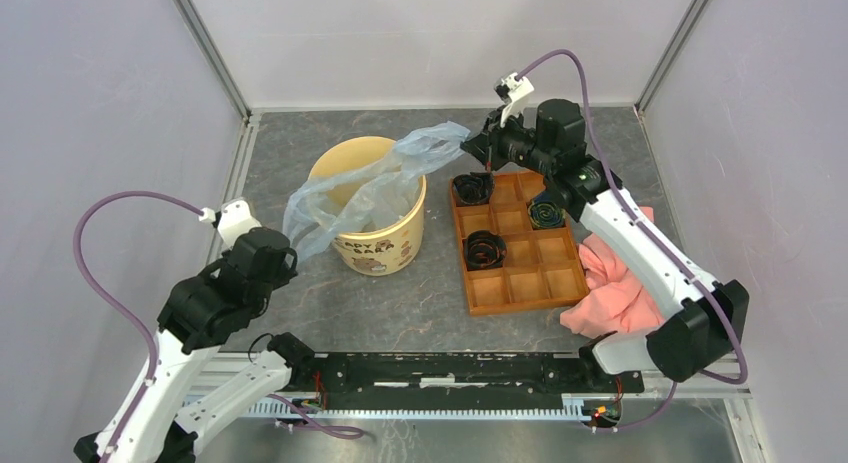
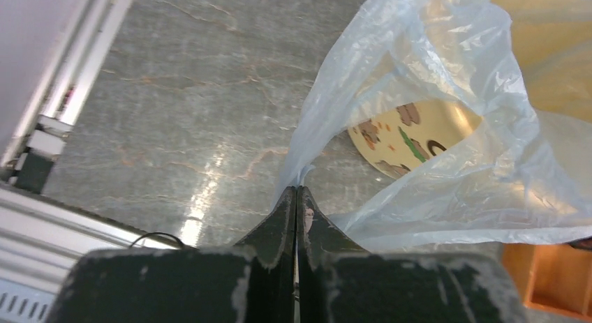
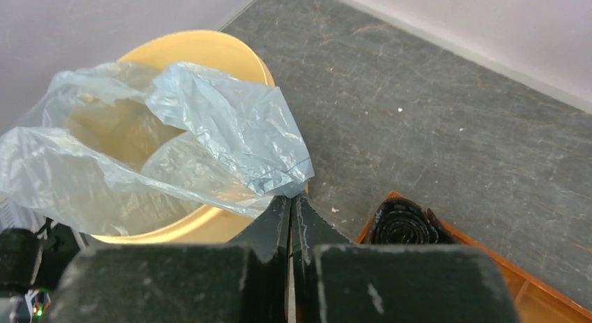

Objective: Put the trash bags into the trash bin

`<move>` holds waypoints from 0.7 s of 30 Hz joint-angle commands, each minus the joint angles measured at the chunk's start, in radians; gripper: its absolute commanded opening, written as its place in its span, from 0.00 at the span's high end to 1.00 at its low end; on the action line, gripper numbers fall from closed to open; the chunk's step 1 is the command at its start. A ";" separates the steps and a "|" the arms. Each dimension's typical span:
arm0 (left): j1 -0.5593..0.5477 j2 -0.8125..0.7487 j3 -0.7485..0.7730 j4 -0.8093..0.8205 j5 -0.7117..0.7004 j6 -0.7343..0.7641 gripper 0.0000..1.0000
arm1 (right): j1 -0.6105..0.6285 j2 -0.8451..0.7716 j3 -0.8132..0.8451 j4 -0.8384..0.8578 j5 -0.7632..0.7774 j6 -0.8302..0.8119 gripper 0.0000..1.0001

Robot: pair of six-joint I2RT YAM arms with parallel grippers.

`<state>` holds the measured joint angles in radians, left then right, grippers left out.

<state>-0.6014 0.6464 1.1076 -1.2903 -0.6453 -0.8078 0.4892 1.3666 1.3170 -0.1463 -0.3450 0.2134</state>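
Note:
The pale blue-grey trash bag (image 1: 372,178) lies stretched across the mouth of the cream-yellow trash bin (image 1: 380,251), partly sagging inside it. My left gripper (image 1: 290,255) is shut on the bag's left end, just left of the bin and well above the tabletop. In the left wrist view the closed fingertips (image 2: 297,192) pinch the bag (image 2: 433,79), and the bin's printed side (image 2: 408,138) shows through a loop. My right gripper (image 1: 478,143) is shut on the bag's right end, beyond the bin's far right rim. The right wrist view shows this gripper (image 3: 291,199), the bag (image 3: 209,121) and the bin rim (image 3: 202,40).
An orange compartment tray (image 1: 525,283) holding black coiled rolls (image 1: 484,249) stands right of the bin; its corner (image 3: 537,295) and one roll (image 3: 405,222) show in the right wrist view. A pink cloth (image 1: 615,283) lies by the tray's right side. Enclosure walls surround the table.

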 commanded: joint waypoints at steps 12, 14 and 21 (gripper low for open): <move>0.001 -0.115 -0.047 0.018 -0.071 -0.122 0.98 | -0.158 0.067 -0.123 0.111 -0.246 0.050 0.99; 0.002 -0.136 -0.082 0.111 0.066 -0.091 0.98 | -0.151 0.066 -0.122 0.094 -0.230 0.089 0.90; 0.000 -0.147 -0.157 0.267 0.346 -0.074 0.98 | -0.047 -0.032 -0.071 -0.076 -0.043 0.075 0.29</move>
<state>-0.6018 0.4946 0.9577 -1.1431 -0.4328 -0.8940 0.3836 1.4418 1.1954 -0.1444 -0.5282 0.2974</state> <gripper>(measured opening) 0.029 0.585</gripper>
